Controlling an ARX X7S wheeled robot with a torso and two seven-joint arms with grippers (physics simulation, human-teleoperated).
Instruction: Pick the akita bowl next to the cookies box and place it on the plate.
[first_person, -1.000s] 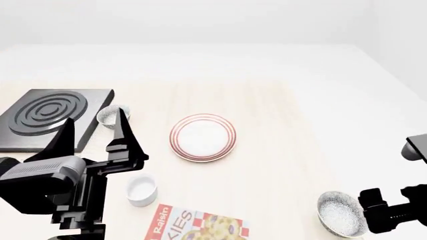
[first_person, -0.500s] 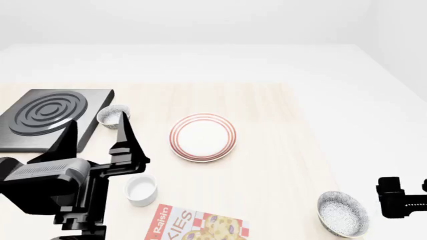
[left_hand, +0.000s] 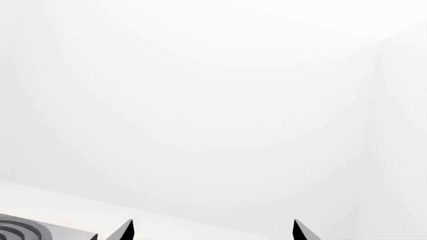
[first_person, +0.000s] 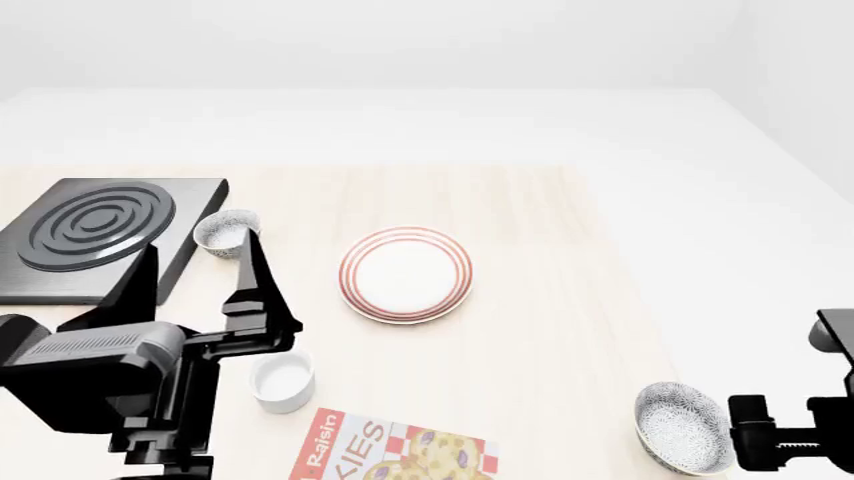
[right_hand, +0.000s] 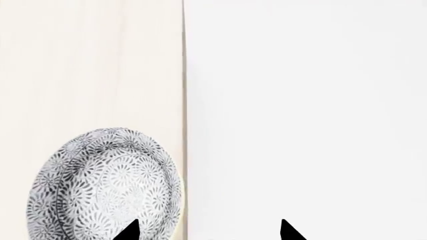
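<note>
The speckled akita bowl (first_person: 683, 428) stands upright at the table's right edge, to the right of the cookies box (first_person: 400, 452). My right gripper (first_person: 750, 436) is open just right of the bowl. In the right wrist view one of its fingertips (right_hand: 130, 231) lies over the akita bowl's (right_hand: 107, 185) rim, and the other is out past the table edge. Nothing is held in the right gripper (right_hand: 208, 232). The red-ringed plate (first_person: 404, 274) lies empty mid-table. My left gripper (first_person: 195, 250) is open and raised at the left; in the left wrist view the left gripper (left_hand: 212, 231) faces a white wall.
A black burner block (first_person: 100, 235) sits at the far left, with a second speckled bowl (first_person: 224, 232) beside it. A plain white cup (first_person: 282, 380) stands just above the cookies box. The table edge (right_hand: 184, 100) runs right beside the akita bowl.
The right gripper drew away to the right, then came back close to the akita bowl's right side. The left arm sank slightly. No object has moved.
</note>
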